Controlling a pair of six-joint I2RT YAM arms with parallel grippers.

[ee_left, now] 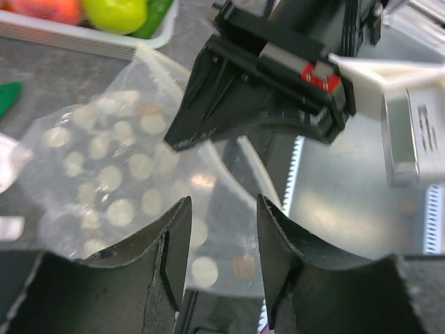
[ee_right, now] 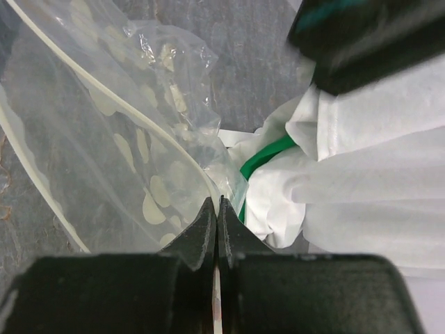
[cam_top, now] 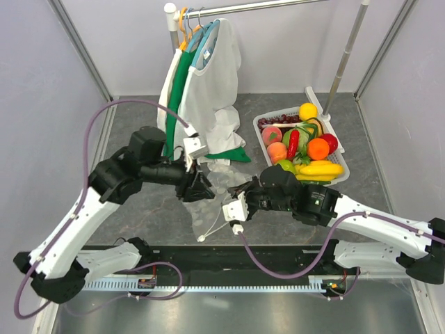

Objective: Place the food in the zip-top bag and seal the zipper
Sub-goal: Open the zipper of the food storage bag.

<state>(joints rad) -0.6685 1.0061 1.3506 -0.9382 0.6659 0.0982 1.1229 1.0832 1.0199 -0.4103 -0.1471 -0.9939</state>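
The clear zip-top bag with white dots hangs between my two grippers, above the table. My right gripper is shut on the bag's mouth edge, and the pale zipper runs up and left from its jaws. My left gripper is open, its fingers empty, with the dotted bag beyond their tips. In the top view the left gripper and right gripper face each other across the bag. No food shows in the bag. The food lies in the basket.
The white slotted basket stands at the back right; its rim and a green apple show in the left wrist view. White garments hang from a rail behind the bag, and their cloth lies close to the right gripper.
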